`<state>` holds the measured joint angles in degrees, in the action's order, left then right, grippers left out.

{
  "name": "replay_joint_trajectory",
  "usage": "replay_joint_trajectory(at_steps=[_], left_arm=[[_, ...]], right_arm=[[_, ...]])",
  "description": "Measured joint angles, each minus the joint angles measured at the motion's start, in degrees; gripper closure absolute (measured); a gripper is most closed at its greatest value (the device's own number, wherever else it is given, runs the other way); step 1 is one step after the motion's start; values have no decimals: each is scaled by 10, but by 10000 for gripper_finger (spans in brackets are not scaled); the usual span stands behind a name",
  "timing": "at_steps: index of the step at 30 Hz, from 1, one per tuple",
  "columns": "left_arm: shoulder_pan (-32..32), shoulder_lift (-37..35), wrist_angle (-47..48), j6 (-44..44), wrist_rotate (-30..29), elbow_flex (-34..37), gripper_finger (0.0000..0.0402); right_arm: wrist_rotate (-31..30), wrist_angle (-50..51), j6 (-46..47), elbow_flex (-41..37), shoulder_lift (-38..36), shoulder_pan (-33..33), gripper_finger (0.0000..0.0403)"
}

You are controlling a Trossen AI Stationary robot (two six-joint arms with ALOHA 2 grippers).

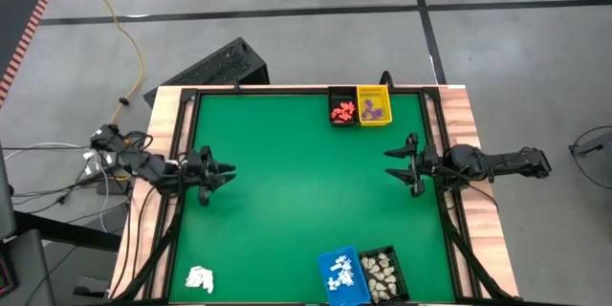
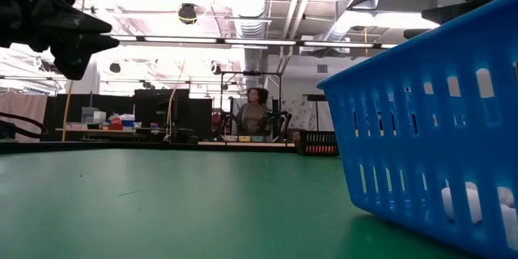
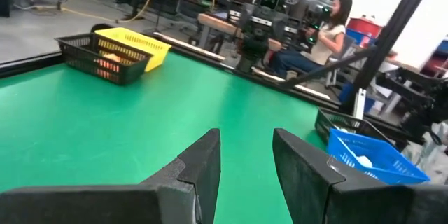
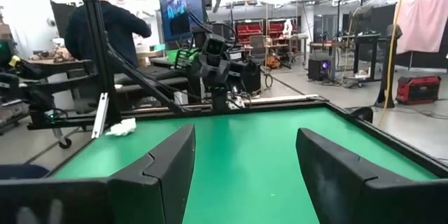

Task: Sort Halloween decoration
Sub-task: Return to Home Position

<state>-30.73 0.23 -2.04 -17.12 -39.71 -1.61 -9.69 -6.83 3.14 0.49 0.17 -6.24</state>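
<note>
Decorations (image 1: 342,111) lie sorted by colour in four baskets in the high view: orange-red pieces (image 1: 341,110) in the far black basket (image 1: 343,123), with purple pieces (image 1: 374,107) in the yellow basket (image 1: 374,89) touching it, both at the far edge of the green counter (image 1: 306,201). At the near edge, white pieces (image 1: 340,271) fill the blue basket (image 1: 323,260), just beside the near black basket (image 1: 398,266) holding cream pieces (image 1: 380,270). A white lump (image 1: 199,278) sits at the near left corner. The left gripper (image 1: 232,174) hovers at the left side and the right gripper (image 1: 388,163) at the right side, well apart, both facing inward. In the low view the blue basket looms at right, white pieces showing through its slots, and the left gripper hangs above the counter at upper left. In the left wrist view the fingers (image 3: 203,168) stand slightly parted with nothing between them; a seated person (image 3: 329,31) shows beyond the counter. In the right wrist view the fingers (image 4: 175,161) are spread wide and empty; the lump lies by the far edge.
</note>
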Motion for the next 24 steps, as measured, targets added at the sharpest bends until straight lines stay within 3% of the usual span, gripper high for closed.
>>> replay_joint_trajectory(at_steps=[6, 15, 24], left_arm=[[-25, 0, 1, 11, -33, 0, 281], [-28, 0, 5, 62, -3, -1, 281], [-28, 0, 9, 39, -91, 0, 281]], right_arm=[[3, 37, 11, 0, 3, 0, 159], [7, 42, 14, -1, 15, 0, 159], [7, 44, 14, -1, 15, 0, 159]])
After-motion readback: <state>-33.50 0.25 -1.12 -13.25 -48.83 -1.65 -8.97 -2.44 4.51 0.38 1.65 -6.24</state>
